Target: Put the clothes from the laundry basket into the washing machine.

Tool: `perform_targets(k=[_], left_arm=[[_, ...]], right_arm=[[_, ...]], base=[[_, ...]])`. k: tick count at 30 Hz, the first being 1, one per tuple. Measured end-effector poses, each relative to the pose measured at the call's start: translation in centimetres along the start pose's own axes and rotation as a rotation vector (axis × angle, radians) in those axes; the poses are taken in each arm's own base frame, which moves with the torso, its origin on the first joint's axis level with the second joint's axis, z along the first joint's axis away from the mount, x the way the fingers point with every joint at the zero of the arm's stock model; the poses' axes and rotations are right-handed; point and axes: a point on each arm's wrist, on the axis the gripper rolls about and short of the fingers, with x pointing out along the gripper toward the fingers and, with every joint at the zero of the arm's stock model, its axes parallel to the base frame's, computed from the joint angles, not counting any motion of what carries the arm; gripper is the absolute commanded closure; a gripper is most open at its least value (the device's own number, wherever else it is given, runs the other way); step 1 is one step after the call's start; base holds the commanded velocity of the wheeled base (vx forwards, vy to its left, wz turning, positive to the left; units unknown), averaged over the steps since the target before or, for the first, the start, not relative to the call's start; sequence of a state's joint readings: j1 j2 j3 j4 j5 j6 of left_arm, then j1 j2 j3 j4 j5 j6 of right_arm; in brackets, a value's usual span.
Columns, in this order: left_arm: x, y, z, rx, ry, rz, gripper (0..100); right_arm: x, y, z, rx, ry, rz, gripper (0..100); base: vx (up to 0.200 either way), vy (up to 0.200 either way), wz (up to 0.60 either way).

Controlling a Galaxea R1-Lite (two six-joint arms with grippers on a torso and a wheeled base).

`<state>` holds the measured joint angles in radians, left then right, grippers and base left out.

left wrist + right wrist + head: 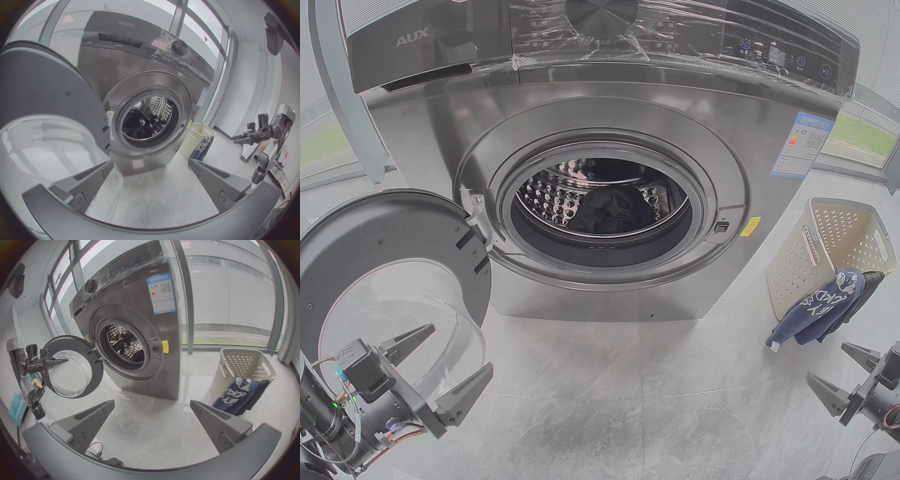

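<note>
Left end effector (456, 350): fingers spread, nothing held. It sits low on the left, just in front of the open door (381, 231), with the upper fingertip over the door's glass bowl. Can't tell if it touches.

Right end effector (826, 361): fingers spread, nothing held. It sits low on the right, near the hanging end of the blue sweatshirt (819, 309) but apart from it.

Bare floor (650, 387) runs between the two end effectors and up to the front of the washing machine (600, 112). That's the open lane.

The door is hinged on the left of the drum opening (600, 206) and swung fully out to the left, so its rim edges the left side of the lane. The opening's rim is unobstructed. A dark bundle of clothes (609, 209) lies inside the drum, low and toward the back.

The laundry basket (794, 262) stands on the floor just beside the machine's right front corner. The blue sweatshirt is draped over its near rim and hangs down the outside. A black garment (872, 281) hangs over the same rim, touching the sweatshirt on its right.
</note>
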<state>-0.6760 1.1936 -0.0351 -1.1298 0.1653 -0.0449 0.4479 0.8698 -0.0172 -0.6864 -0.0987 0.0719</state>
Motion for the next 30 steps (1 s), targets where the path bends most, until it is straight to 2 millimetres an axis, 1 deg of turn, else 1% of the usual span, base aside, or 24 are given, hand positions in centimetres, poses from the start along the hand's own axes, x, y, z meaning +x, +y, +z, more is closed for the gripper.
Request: perform_targets(k=[3,6,9,12,13,18,22,25,30], left_arm=[[-1.7,0.6,-0.5,0.010,0.052,0.024,0],[-3.4,1.1,-0.6,0.009,0.054,0.047,0],[-5.2,1.5,-0.6,0.003,0.032,0.065,0],[-7.0,1.9,-0.9,-0.003,0.014,0.074,0],[-7.4,1.9,-1.1,-0.004,0.011,0.077,0],[-10.1,2.2,-2.3,-0.026,0.004,0.117,0],[-11.9,2.1,-4.0,-0.052,0.035,0.171,0],[-12.9,1.9,-4.9,-0.064,0.032,0.231,0],[-13.8,1.6,-5.7,-0.064,-0.013,0.332,0]], right_arm=[[-1.7,-0.5,-0.5,-0.001,-0.020,-0.050,0],[-3.2,-0.8,-1.0,0.002,-0.049,-0.091,0],[-4.4,-1.0,-1.5,0.002,-0.072,-0.126,0],[-5.5,-1.1,-2.1,0.003,-0.098,-0.160,0],[-5.7,-1.1,-2.3,0.004,-0.104,-0.168,0],[-7.0,-1.0,-3.6,0.008,-0.118,-0.222,0],[-7.8,-0.9,-4.7,0.021,-0.114,-0.266,0],[-8.2,-0.9,-5.2,0.033,-0.131,-0.310,0],[-8.7,-0.9,-5.6,0.034,-0.156,-0.433,0]], base=[[-0.200,0.000,0.00],[-0.200,0.000,0.00],[0.000,0.000,0.00],[-0.200,0.000,0.00],[0.000,0.000,0.00],[0.000,0.000,0.00],[0.000,-0.200,0.00],[0.000,-0.200,0.00],[0.000,-0.200,0.00]])
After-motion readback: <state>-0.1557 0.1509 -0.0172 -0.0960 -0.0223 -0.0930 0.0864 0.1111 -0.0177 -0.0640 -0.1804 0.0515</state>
